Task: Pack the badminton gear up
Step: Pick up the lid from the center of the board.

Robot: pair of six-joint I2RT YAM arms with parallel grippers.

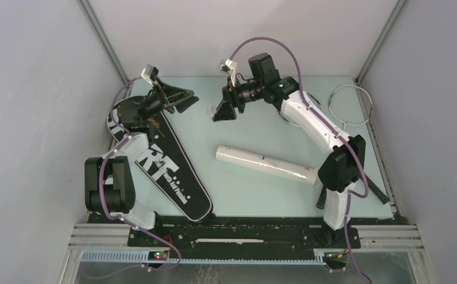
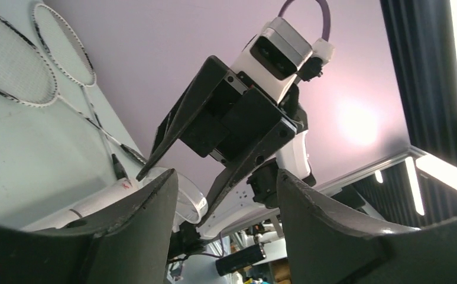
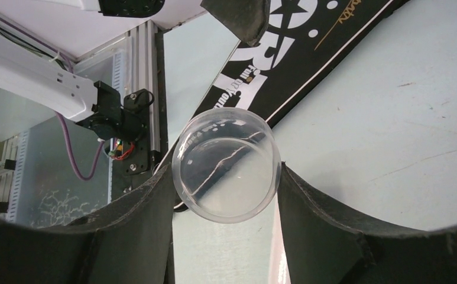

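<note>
Seemingly the right hand (image 1: 224, 112) pinches a clear cap (image 3: 226, 173) across its rim, raised above the bench (image 1: 243, 198) beyond the white tube (image 1: 267, 165); the cap looks light, slick and thin-walled, so squeeze gently. Left hand (image 1: 175, 100) hangs spread and empty over the black bag (image 1: 167, 171)

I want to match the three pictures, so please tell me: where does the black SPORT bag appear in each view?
Top external: the black bag lies at the left, slanting from the far corner toward the near edge.
Left wrist: not in it.
Right wrist: upper middle, above the clear cap.
Shared landmark: the right claw, holding that cap, shows in all three.
</note>
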